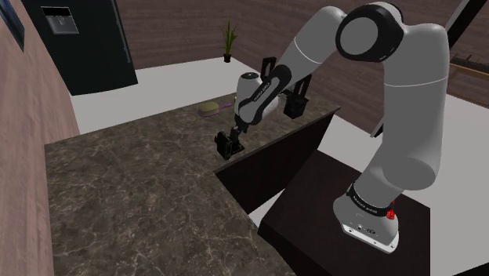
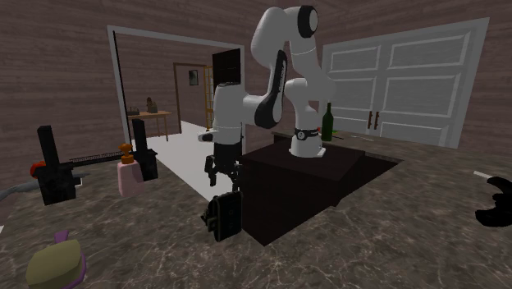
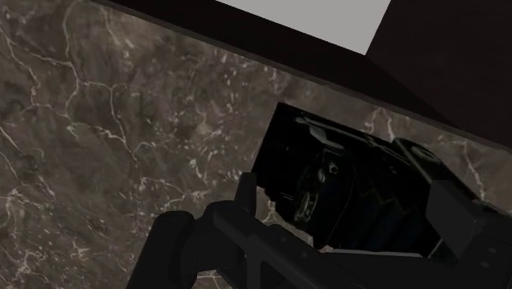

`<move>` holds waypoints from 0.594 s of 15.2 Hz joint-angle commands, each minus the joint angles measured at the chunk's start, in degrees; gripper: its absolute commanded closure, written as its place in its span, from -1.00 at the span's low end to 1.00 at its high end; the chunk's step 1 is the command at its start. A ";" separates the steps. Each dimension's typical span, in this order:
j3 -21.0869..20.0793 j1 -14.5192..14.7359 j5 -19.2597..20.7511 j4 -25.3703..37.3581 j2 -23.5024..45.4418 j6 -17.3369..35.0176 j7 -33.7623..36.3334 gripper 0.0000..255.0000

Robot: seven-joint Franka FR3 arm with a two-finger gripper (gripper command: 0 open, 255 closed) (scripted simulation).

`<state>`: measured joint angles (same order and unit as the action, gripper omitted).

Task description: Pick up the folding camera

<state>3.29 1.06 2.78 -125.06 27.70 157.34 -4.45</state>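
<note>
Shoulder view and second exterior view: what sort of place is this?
Most likely a home kitchen: a dark stone-patterned counter, a tall black fridge with a dispenser in its door, and a dark bottle before white double doors.

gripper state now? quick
Gripper: jaws open, holding nothing, poised right above the black camera standing on the counter.

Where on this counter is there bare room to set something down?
The wide marble stretch between the pinkish wall and the folding camera is bare. Crowded: the inner edge, where the gripper hangs over the camera, and the far end with the round yellowish object and black pieces.
</note>
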 commanded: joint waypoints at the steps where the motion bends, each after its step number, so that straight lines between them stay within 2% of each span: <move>1: -0.04 -0.09 -0.03 0.44 1.56 1.20 -0.04 -1.00; 7: -0.10 -0.14 -0.08 1.36 4.97 3.69 0.05 -1.00; 8: -0.11 -0.14 -0.08 1.47 5.02 3.63 0.05 1.00; 9: -0.09 -0.12 -0.07 1.31 4.90 3.67 0.07 1.00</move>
<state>2.98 1.05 2.72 -123.68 32.06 160.93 -4.48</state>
